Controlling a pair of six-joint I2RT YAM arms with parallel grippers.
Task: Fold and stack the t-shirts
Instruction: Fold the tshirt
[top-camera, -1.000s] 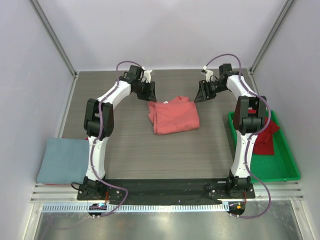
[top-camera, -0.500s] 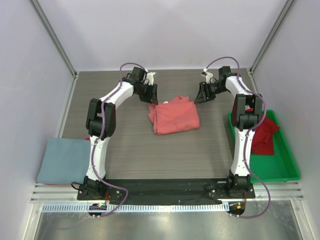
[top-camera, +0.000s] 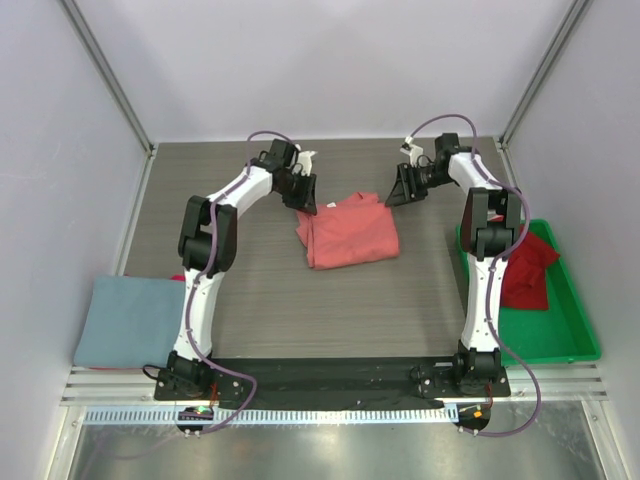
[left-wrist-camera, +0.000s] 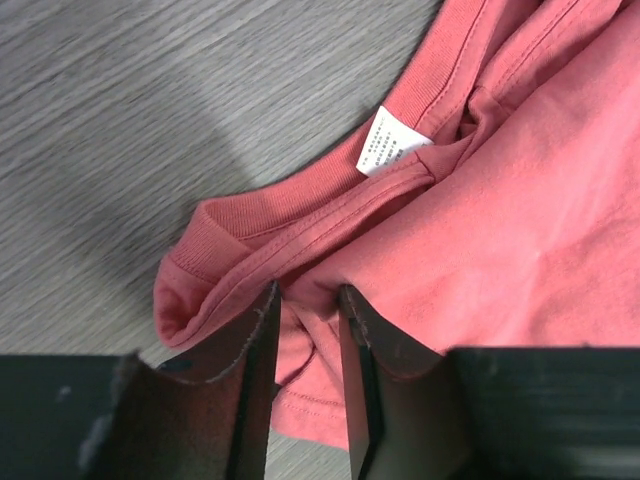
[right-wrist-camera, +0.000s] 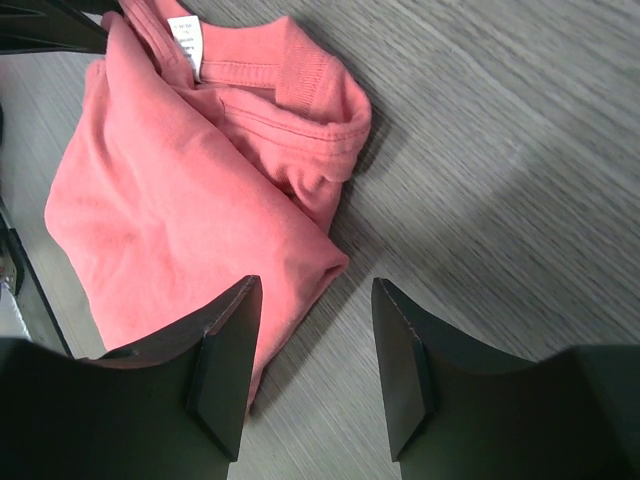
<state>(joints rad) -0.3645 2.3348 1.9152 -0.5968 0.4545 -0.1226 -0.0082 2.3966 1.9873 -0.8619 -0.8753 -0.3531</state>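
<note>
Near bench centre, toward 12 o'clock, salmon-red cloth t-shirt (top-camera: 348, 232) is lying roughly folded on grey wood-grain bench (top-camera: 330, 310). Left tool (left-wrist-camera: 307, 293) is sitting at that shirt's 11 o'clock corner by the collar, fingers narrow and pinching a fold of its cloth. White neck label (left-wrist-camera: 390, 142) is showing just beyond. Right tool (right-wrist-camera: 315, 285) is hanging at the shirt's 1 o'clock corner, fingers wide, gripping nothing, one finger over cloth, other over bare bench. Dusty grey-blue cloth t-shirt (top-camera: 125, 320) is lying flat at bench's 8 o'clock corner. Darker red cloth t-shirt (top-camera: 525, 270) is lying crumpled in green plastic tray (top-camera: 570, 340) at 4 o'clock.
</note>
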